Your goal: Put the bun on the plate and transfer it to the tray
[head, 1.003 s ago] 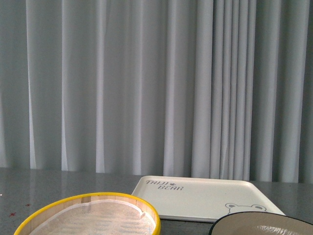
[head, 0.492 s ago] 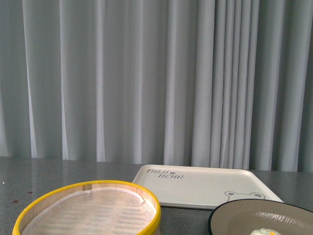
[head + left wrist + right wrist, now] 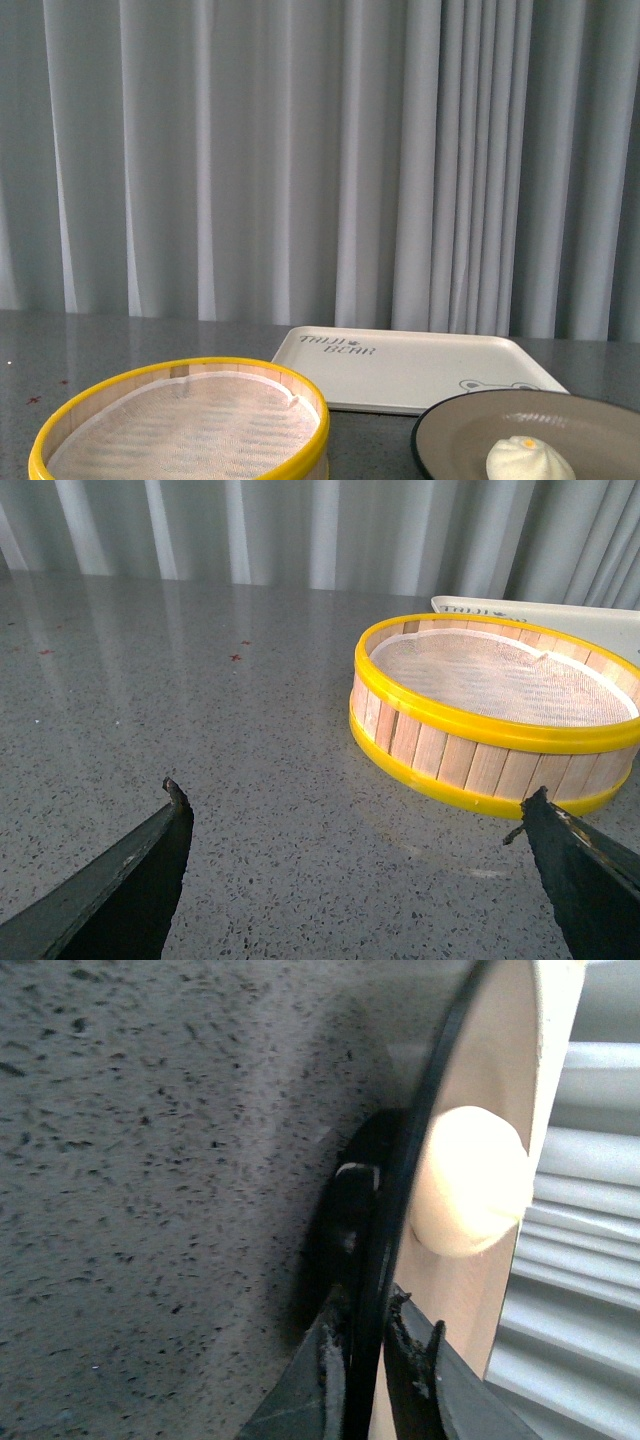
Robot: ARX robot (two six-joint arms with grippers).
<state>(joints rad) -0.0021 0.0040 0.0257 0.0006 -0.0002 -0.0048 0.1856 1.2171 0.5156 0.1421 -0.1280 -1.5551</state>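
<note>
The beige plate [image 3: 560, 425] with a black rim shows at the lower right of the front view, with the cream-white bun [image 3: 528, 458] lying on it. The cream tray [image 3: 420, 368] with BEAR lettering lies just behind the plate. In the right wrist view my right gripper [image 3: 365, 1305] is shut on the plate's black rim [image 3: 415, 1160], seen edge-on, with the bun [image 3: 468, 1180] resting on the plate's inside. My left gripper [image 3: 355, 815] is open and empty, low over the grey table beside the steamer basket [image 3: 495, 710]. Neither arm shows in the front view.
A yellow-rimmed wooden steamer basket [image 3: 185, 425] with white cloth inside stands at the lower left, beside the plate and in front of the tray's left part. A grey speckled table [image 3: 200, 730] lies under everything. Grey curtains [image 3: 300, 150] hang behind.
The plate has come further into the front view, and more of the bun on it now shows. The basket and tray sit slightly differently in the frame as the view shifted.
</note>
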